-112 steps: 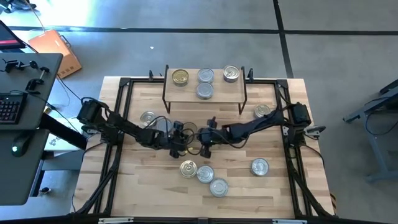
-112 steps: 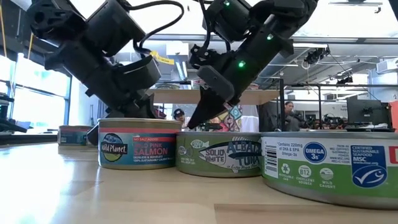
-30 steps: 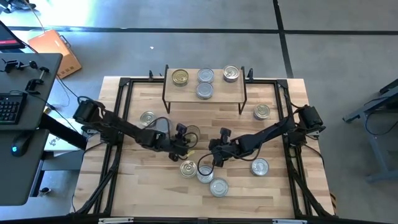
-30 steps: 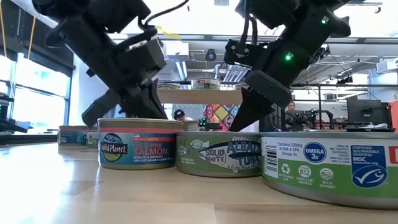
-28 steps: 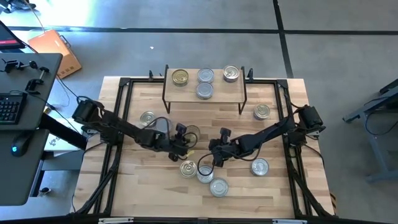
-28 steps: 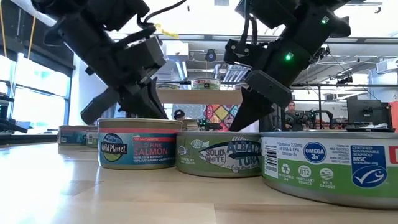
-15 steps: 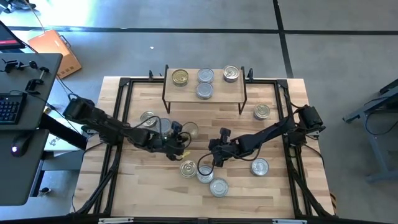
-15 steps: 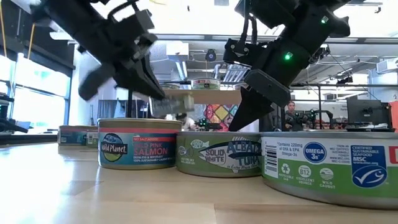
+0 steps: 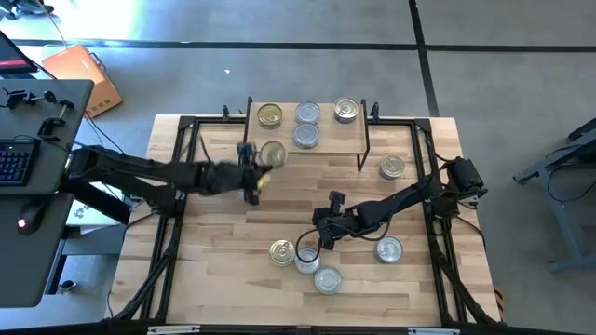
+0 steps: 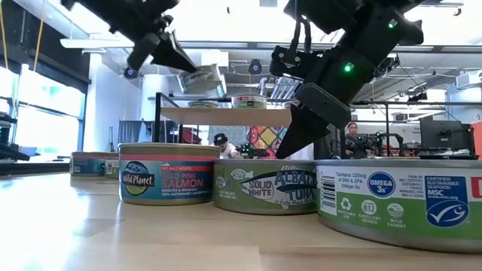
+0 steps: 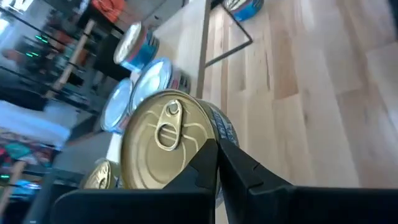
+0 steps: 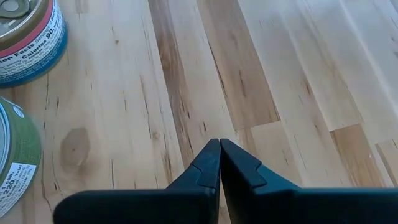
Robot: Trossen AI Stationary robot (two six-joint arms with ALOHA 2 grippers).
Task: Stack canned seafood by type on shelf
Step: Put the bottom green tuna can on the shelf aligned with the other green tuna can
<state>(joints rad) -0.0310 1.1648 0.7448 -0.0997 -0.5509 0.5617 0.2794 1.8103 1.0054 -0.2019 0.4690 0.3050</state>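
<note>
Gold-lid tin airborne near shelf.
I have left gripper clamped on gold-lidded tin: rigid, smooth, likely slippery; rim hold. Right gripper closed, empty.

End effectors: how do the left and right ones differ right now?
The left end effector pinches a gold-lidded can at its edge, while the right end effector holds nothing. The left is raised in front of the shelf. The right sits low over the table, near the loose cans. Both have their fingers closed together.
</note>
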